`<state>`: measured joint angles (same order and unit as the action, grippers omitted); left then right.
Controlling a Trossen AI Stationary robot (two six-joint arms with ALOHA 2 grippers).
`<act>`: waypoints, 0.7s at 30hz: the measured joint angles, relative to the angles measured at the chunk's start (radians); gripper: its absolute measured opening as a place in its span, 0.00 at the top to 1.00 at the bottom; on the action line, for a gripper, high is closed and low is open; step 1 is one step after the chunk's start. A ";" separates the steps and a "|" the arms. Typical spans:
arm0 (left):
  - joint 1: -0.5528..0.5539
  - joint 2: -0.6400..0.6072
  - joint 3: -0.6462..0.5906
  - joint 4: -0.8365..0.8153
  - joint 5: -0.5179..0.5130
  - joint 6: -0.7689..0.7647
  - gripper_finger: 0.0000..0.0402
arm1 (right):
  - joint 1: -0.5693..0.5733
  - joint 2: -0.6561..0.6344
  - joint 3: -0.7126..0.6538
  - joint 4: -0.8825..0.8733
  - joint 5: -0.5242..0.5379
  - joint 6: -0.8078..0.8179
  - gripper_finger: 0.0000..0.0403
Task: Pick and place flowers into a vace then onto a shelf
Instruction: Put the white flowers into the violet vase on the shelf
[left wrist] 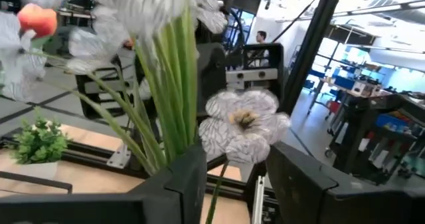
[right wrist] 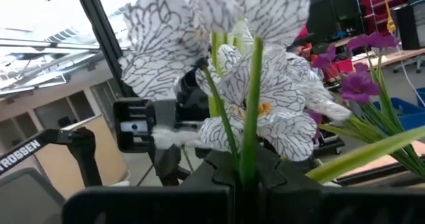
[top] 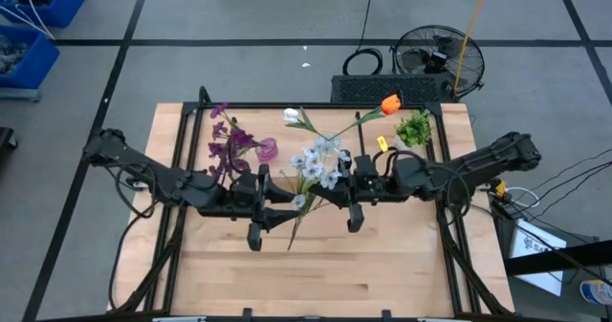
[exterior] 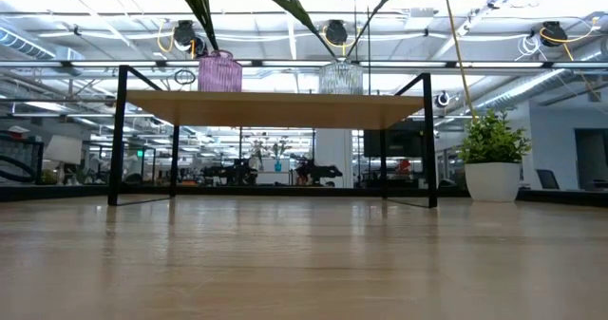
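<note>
**Desk:** Four flowers in all. Where to look for the pale spray?

**Photographer:** Held up over the middle of the tabletop, just in front of the shelf, between the two arms. Clamped low on the green stems by the right gripper, jaws closed tight on them. Flanked by the left gripper, jaws apart, with one thin stem running through the gap and blooms hanging right at the fingertips.

**Desk:** And the rest?

**Photographer:** Already up on the shelf: purple cluster in the pink vase, white bud and orange tulip leaning out of the clear vase.

**Desk:** Likely to handle how?

**Photographer:** Lightly, by the look of it. Probably weighs next to nothing, but looks top-heavy, with many veined petals on slim, springy stems. Apt to swing or twist in a loose grip.

**Desk:** Best place to take hold?

**Photographer:** Down on the bunched stems, below the blooms, never on the petals. Looks soft enough there to crush or snag. Worth gripping firmly, since smooth plastic stems may slip. Calls for keeping the free stem end clear, ready to drop into a vase mouth.
</note>
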<state>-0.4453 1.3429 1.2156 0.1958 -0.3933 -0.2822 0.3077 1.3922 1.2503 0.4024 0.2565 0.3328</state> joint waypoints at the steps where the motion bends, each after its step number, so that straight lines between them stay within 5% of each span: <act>1: 0.002 0.000 0.000 -0.003 0.001 0.000 0.63 | 0.000 0.000 0.000 0.006 0.000 0.000 1.00; 9: 0.015 0.000 0.000 -0.008 0.016 -0.003 0.97 | -0.002 -0.002 0.000 0.012 0.005 -0.068 0.94; 21: -0.042 -0.019 0.000 0.116 -0.039 0.177 0.99 | 0.025 -0.002 0.000 0.012 0.003 -0.084 0.70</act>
<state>-0.4869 1.3237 1.2156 0.3114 -0.4325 -0.1049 0.3324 1.3905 1.2503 0.4145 0.2600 0.2493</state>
